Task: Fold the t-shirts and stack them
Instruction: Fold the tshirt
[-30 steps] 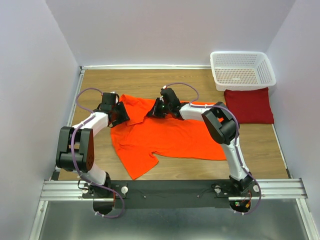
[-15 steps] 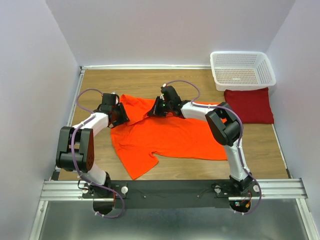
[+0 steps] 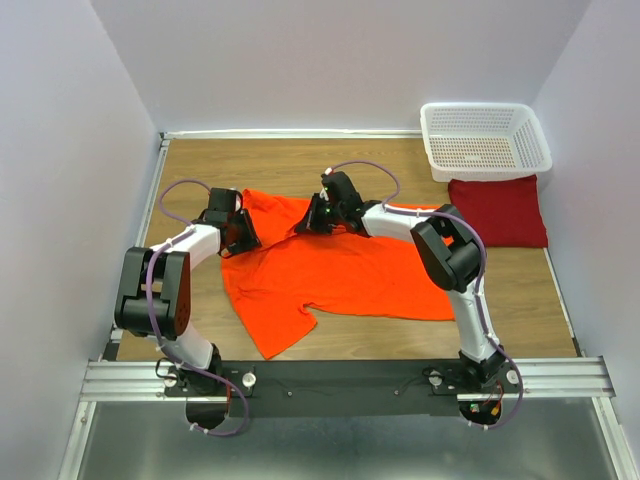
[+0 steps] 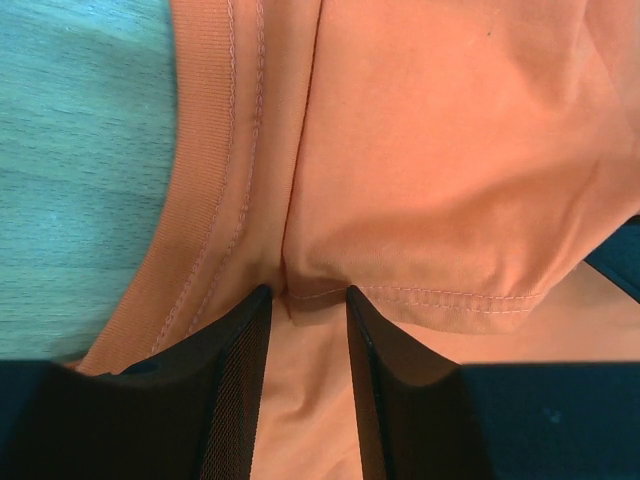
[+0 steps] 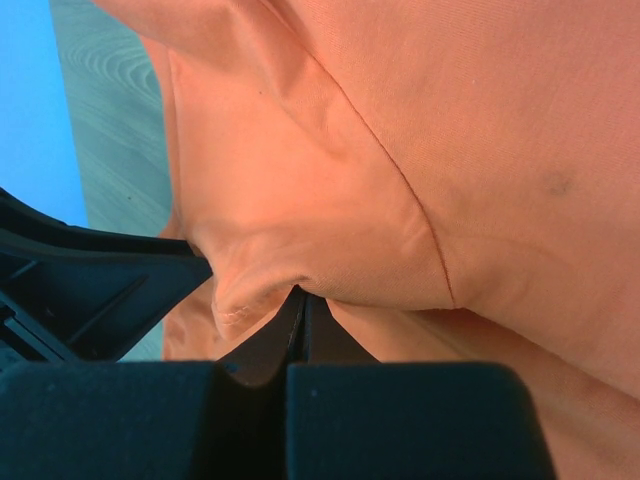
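Observation:
The orange t-shirt lies spread and rumpled on the wooden table, one sleeve pointing toward the near edge. My left gripper sits at the shirt's far left corner; in the left wrist view its jaws stand apart with orange cloth and a stitched hem between them, beside the ribbed collar. My right gripper is at the shirt's far edge near the collar; in the right wrist view it is shut, with a bunched fold of orange cloth at its tips. The maroon t-shirt lies folded at the right.
A white mesh basket stands at the back right corner, just behind the maroon t-shirt. White walls close in the table on the left, back and right. Bare wood shows behind the orange shirt.
My left gripper's jaws have narrowed around the cloth. Both arms have shifted only slightly at the shirt's far edge; the shirt lies much as before.

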Robot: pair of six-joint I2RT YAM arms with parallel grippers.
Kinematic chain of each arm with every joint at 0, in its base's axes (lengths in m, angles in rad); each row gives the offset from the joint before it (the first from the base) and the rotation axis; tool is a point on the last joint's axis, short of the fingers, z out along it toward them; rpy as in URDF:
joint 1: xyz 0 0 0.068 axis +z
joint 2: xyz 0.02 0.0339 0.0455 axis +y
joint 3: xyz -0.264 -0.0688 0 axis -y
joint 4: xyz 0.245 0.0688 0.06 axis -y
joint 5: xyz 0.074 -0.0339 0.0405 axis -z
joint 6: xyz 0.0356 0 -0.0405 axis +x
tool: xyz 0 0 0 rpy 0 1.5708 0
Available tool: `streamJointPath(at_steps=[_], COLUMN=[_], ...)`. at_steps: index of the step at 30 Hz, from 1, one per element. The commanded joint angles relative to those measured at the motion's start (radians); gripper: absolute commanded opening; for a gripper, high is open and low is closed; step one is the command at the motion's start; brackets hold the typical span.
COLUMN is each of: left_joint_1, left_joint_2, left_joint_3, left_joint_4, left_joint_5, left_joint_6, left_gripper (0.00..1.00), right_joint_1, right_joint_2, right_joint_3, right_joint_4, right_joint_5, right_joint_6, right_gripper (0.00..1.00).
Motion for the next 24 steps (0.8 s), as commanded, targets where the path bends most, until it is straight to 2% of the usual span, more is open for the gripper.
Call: streamJointPath(at_steps=[1, 7, 9, 11, 17, 24], left_joint_1=[-0.005, -0.006, -0.006, -0.008, -0.011, -0.025], left_joint_2=[0.018, 0.000, -0.015, -0.048, -0.083, -0.054], left_joint_3=[-0.012, -0.006, -0.001, -0.006, -0.015, -0.006], left_joint_4=[0.007, -0.005, -0.017, -0.033, -0.039, -0.040], left_joint_5=[-0.006, 0.008, -0.004, -0.048, -0.062, -0.062], left_joint_6=[-0.003, 0.000, -0.009, -0.020, -0.028, -0.026], left_gripper=[0.44, 0.41, 0.42, 0.48, 0.49, 0.38], right_joint_1=[0.013, 0.015, 0.015, 0.013, 0.015, 0.015], right_joint_2=[-0.017, -0.019, -0.020, -0.023, -0.022, -0.020], right_joint_3=[0.021, 0.023, 0.021, 0.021, 0.017, 0.013], right_joint_4=[-0.023, -0.024, -0.024, -0.024, -0.024, -0.024], right_joint_5=[-0.018, -0.018, -0.017, -0.017, -0.015, -0.017], right_joint_6=[-0.010, -0.011, -0.013, -0.013, -0.011, -0.011], right_gripper=[0.01, 0.01, 0.01, 0.01, 0.01, 0.01])
